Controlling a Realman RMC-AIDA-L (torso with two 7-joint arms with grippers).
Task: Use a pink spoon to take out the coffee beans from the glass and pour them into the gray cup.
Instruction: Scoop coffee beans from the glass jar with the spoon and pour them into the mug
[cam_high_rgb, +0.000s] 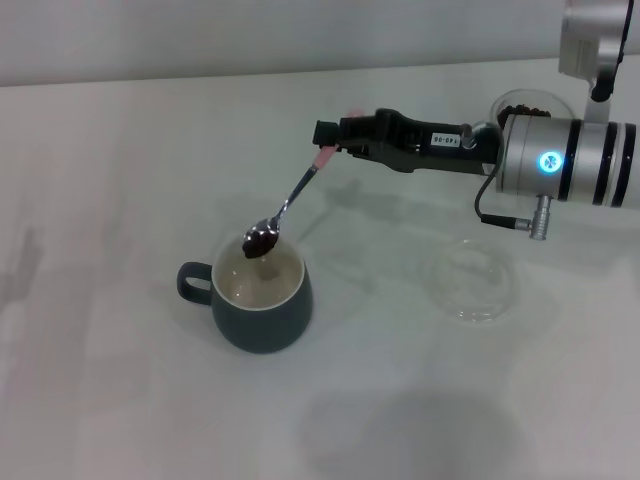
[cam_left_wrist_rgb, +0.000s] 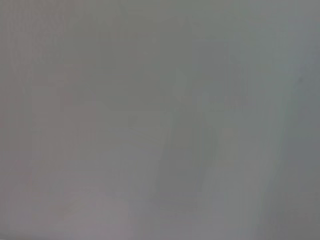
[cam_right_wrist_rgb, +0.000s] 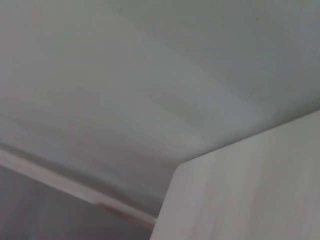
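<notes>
1. The gray cup stands near on the pale tabletop, handle to the left.
2. A clear shallow dish lies to its right.
3. Above the cup, the pink spoon carries coffee beans.
4. The right gripper has its fingers closed on the spoon's pink end.
5. The glass shows partly behind the arm, far right.

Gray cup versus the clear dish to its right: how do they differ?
The gray cup is opaque dark blue-gray with a cream inside; the dish is clear glass. The cup is tall with a loop handle; the dish is flat and shallow, no handle visible. The loaded spoon hangs over the cup, nothing over the dish. Both stand upright on the table.
</notes>
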